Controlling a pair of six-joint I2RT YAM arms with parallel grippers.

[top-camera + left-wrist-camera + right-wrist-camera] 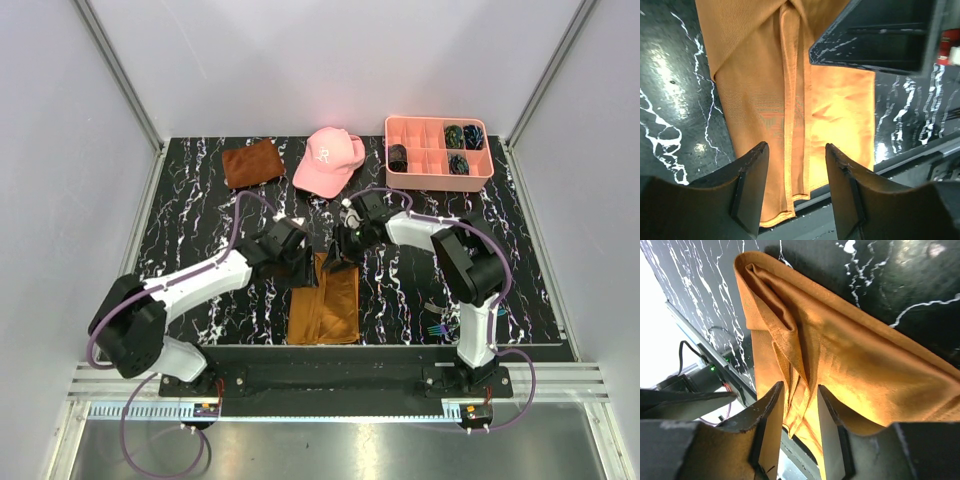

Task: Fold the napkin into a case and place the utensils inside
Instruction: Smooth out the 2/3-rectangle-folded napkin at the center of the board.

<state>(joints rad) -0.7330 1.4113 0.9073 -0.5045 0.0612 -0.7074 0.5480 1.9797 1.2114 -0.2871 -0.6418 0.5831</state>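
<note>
1 napkin (325,310), folded to rough rectangle, flat on table (200,230) centre-front, under 2 grippers. L gripper (796,150) fingers apart, grasping nothing. R gripper (799,387) same, cloth below. Several iridescent utensils (435,328) front-right. Far edge: 1 pink cap (330,160), 1 rust cloth (252,162), 1 pink tray (437,180).

Soft, finely woven satiny cloth napkin (840,120) on glossy black marbled table (670,100).

The left arm (190,285) and the right arm (470,270) are made of white tubes with fat black joints. A thin purple cable (124,425) loops along each arm. Each arm stands on a black block. The fingers (751,187) are black and flat, with worn, scratched edges.
</note>
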